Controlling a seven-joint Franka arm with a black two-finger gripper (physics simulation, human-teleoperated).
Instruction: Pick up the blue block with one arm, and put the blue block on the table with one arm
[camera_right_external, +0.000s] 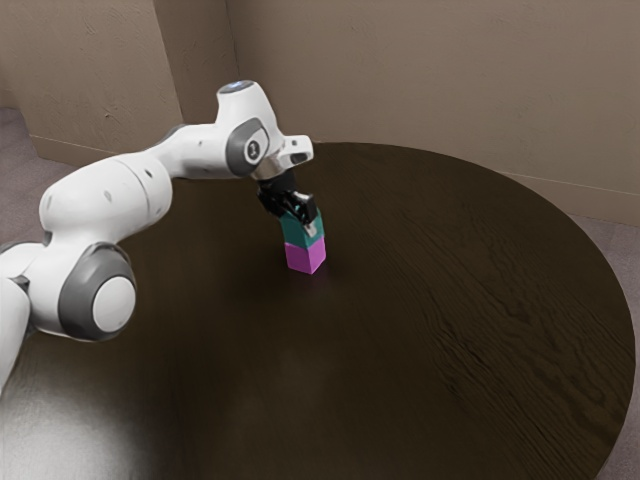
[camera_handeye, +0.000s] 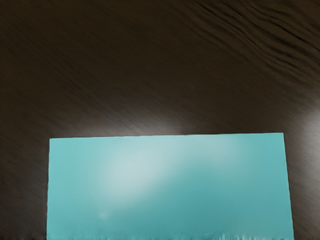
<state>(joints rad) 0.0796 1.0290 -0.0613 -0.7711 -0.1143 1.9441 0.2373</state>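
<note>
Fingers first: on my gripper (camera_right_external: 299, 220) I cannot tell whether they are clasping or loose, since the far side is hidden from me. I have the gripper down at the top of the blue block (camera_right_external: 294, 232), which looks teal and lies close under my hand in the wrist view. At six o'clock from it in the exterior view, the magenta block (camera_right_external: 300, 259) carries it; I see no gap between the two. My arm (camera_right_external: 110, 198) reaches in from nine o'clock, and the dark round table (camera_right_external: 450, 340) spreads out widest from two to five o'clock. By my judgement, the approach is done and the pick itself is the step in hand, with no lift to be seen. Left to me are a sure hold, a straight rise off the magenta block, a move sideways, perhaps toward four o'clock, a gentle lowering onto the wood, and the release.
</note>
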